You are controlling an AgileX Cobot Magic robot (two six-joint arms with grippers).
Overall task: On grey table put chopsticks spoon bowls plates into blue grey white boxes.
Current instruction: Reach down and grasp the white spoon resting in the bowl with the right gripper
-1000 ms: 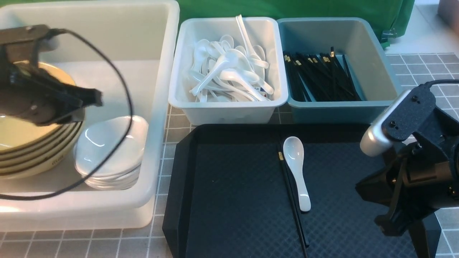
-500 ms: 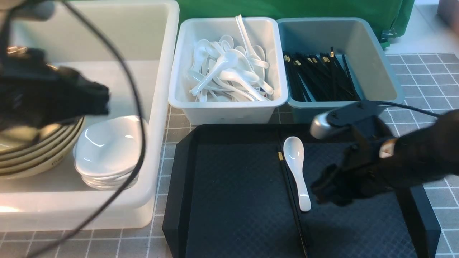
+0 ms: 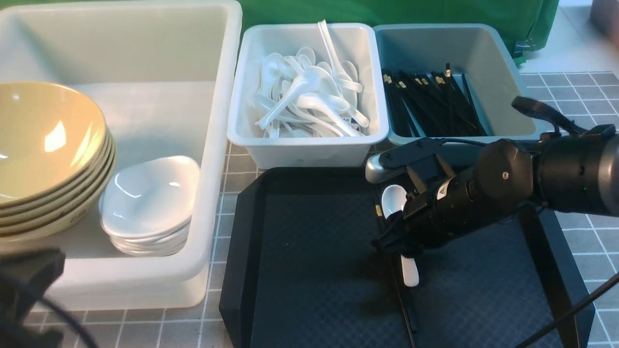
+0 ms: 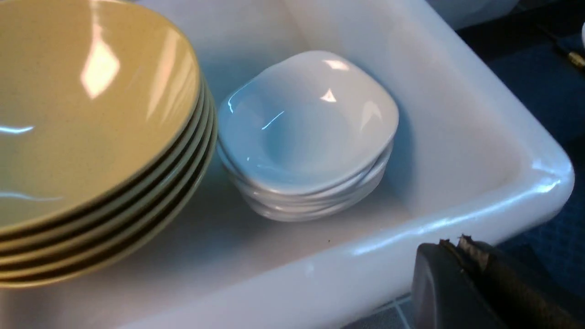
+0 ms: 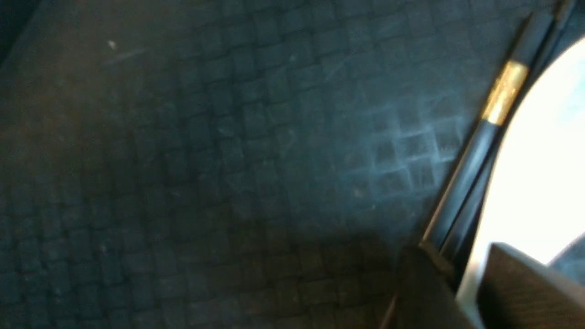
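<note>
On the black tray (image 3: 314,266) lie a pair of black chopsticks (image 3: 405,309) with a gold band and, right beside them, a white spoon (image 3: 394,198). My right gripper (image 3: 389,244) is down on them. In the right wrist view the right gripper (image 5: 457,256) is open, with the edge of the spoon (image 5: 544,183) between its fingers and the chopsticks under the left one. My left gripper (image 4: 457,242) is shut and empty, just outside the white tub's near wall (image 4: 320,269). Stacked olive-yellow bowls (image 3: 43,140) and white plates (image 3: 150,198) sit in that tub (image 3: 218,135).
A grey-white bin (image 3: 309,150) holds several white spoons. The blue-grey bin (image 3: 483,48) beside it holds several black chopsticks. Both stand behind the tray on the grey table (image 3: 580,92). Part of my left arm (image 3: 29,275) shows at the near left corner.
The left arm has moved from over the bowls to the near left corner. The right arm has swung left and down over the tray onto the chopsticks and spoon.
</note>
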